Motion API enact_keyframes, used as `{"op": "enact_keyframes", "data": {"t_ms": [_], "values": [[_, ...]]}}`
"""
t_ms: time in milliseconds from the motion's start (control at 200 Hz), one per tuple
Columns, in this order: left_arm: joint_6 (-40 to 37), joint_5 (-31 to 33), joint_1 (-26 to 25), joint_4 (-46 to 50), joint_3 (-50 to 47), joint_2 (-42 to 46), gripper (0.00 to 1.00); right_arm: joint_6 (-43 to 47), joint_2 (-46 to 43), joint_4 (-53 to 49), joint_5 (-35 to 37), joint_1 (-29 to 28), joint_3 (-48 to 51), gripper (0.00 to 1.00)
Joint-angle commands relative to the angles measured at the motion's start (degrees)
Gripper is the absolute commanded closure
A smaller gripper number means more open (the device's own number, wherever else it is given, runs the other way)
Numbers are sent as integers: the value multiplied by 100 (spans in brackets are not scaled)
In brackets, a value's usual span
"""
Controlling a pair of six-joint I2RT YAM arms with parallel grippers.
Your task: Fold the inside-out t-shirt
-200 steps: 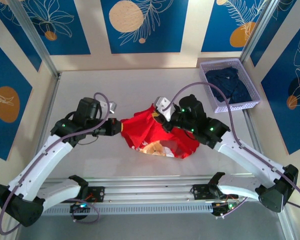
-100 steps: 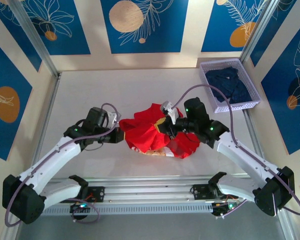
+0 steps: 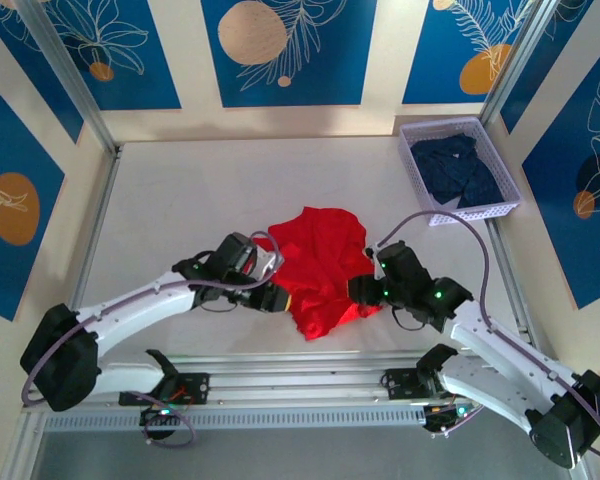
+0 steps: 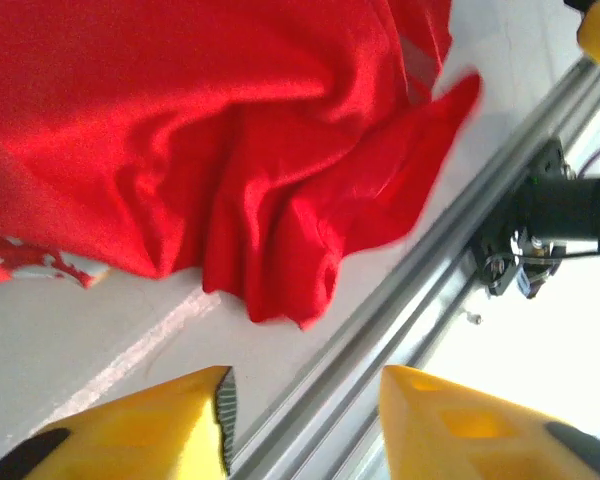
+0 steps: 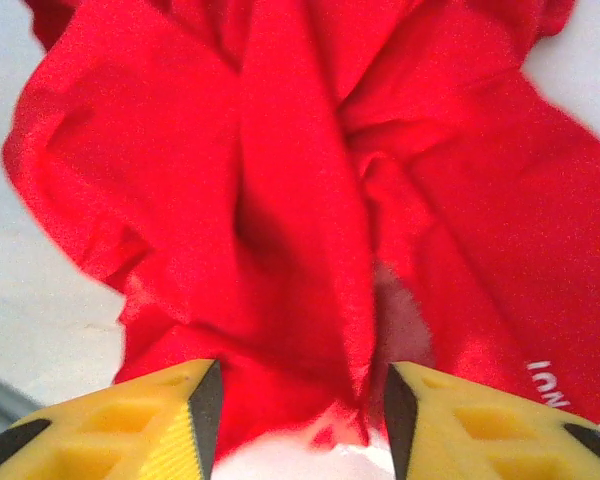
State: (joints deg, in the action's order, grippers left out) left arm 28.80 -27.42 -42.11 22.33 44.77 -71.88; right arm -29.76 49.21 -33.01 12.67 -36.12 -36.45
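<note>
The inside-out t-shirt (image 3: 320, 262) lies in a crumpled bright red heap on the white table, plain side mostly up. My left gripper (image 3: 275, 298) sits at its near-left edge, open with nothing between the yellow fingers (image 4: 170, 425); the shirt (image 4: 230, 150) lies just beyond them, a scrap of print (image 4: 30, 268) at its edge. My right gripper (image 3: 358, 290) is at the heap's near-right edge, also open. In the right wrist view the shirt (image 5: 280, 180) bunches in folds ahead of the fingers (image 5: 450, 420), loose cloth reaching into the gap unpinched. White lettering (image 5: 550, 375) peeks at the right.
A lavender basket (image 3: 480, 212) with dark navy clothing (image 3: 458, 168) stands at the back right corner. An aluminium rail (image 3: 300, 385) runs along the table's near edge, close to the left gripper's fingers (image 4: 400, 290). Bare table lies behind and left of the shirt.
Both grippers have moved down and toward the near edge, and are now opening, having let go of the shirt. The shirt has dropped from hanging between them into a heap on the table.
</note>
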Motion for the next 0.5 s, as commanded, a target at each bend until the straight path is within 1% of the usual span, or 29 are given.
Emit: {"op": "enact_keyframes", "data": {"t_ms": [0, 30, 95, 135, 165, 225, 300, 370, 450, 495], "values": [[-365, 674, 369, 158, 549, 22, 55, 88, 626, 526, 604, 242, -520, 46], [-359, 953, 500, 80, 574, 2, 53, 194, 909, 772, 597, 346, -621, 45], [-264, 1786, 878, -27, 611, -116, 50, 378, 1578, 1384, 474, 568, -851, 44], [-192, 2065, 1167, -236, 567, -229, 44, 443, 2040, 1708, 354, 712, -1043, 44], [-100, 2185, 1401, -403, 519, -341, 43, 475, 2391, 1876, 255, 832, -1242, 43], [38, 2130, 1844, -818, 480, -626, 40, 524, 3126, 1922, 68, 1050, -1736, 39], [86, 1981, 2217, -1064, 675, -1112, 37, 660, 3906, 1875, 123, 1191, -2282, 35], [58, 1819, 2359, -1132, 974, -1662, 34, 701, 4449, 1896, 57, 1356, -2620, 33], [27, 1573, 2365, -1160, 1375, -2239, 32, 712, 5037, 1718, -20, 1527, -3050, 28], [29, 1334, 2357, -1210, 1541, -2537, 31, 733, 5359, 1539, -17, 1585, -3304, 27]]}}
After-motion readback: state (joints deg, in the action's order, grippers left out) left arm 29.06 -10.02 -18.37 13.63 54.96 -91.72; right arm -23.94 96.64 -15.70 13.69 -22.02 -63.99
